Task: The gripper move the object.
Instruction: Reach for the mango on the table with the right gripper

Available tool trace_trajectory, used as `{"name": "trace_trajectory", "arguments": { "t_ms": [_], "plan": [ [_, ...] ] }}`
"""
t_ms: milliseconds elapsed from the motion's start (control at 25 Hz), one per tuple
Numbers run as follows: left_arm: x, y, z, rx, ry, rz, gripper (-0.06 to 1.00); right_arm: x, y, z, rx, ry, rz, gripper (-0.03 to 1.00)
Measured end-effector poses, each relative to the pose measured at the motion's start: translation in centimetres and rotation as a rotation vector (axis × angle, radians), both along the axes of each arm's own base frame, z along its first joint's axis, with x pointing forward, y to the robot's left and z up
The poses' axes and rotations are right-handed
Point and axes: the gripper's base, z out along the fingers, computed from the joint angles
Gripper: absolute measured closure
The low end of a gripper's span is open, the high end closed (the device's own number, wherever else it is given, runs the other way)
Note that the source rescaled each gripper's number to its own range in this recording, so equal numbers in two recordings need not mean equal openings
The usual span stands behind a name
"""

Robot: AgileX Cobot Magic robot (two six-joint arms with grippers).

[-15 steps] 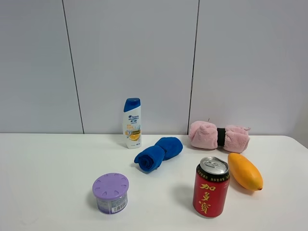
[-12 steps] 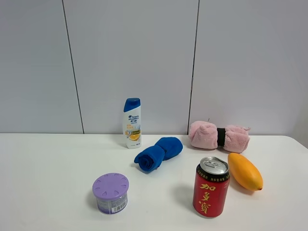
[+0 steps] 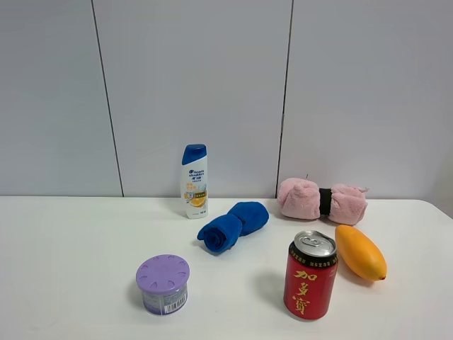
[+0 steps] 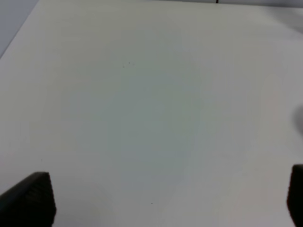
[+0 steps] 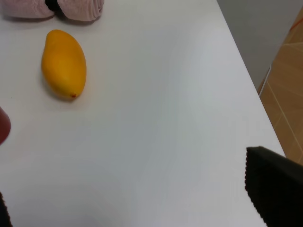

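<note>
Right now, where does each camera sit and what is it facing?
Exterior high: mounted high, facing the wall across the table; shows mango, red can; no arm.
Left wrist: on left arm, over bare table; left gripper open.
Right wrist: on right arm, over bare table; right gripper open.
Shared: exterior and right wrist both show mango, pink towel.

You have bare table (image 3: 417,297) open on the outer side of the mango (image 3: 361,253), red can (image 3: 310,276) just beside it, pink towel roll (image 3: 322,201) close behind.

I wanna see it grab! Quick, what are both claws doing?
Left gripper: open, holding nothing.
Right gripper: open, holding nothing.
</note>
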Motion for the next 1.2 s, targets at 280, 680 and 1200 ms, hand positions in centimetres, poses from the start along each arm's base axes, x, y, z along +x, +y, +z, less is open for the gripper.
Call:
{"name": "trace_trajectory", "arguments": {
  "t_ms": [280, 680, 1200],
  "plan": [
    [0.0, 0.0, 0.0, 0.000, 0.000, 0.000, -0.06, 0.0, 0.0, 0.0, 0.000, 0.000, 0.000, -0.03],
    [0.0, 0.0, 0.0, 0.000, 0.000, 0.000, -0.06, 0.0, 0.0, 0.0, 0.001, 0.000, 0.001, -0.03],
    [0.0, 0.0, 0.0, 0.000, 0.000, 0.000, -0.06, -2.3, 0.1, 7.8, 0.008, -0.289, 0.009, -0.03]
  ]
}}
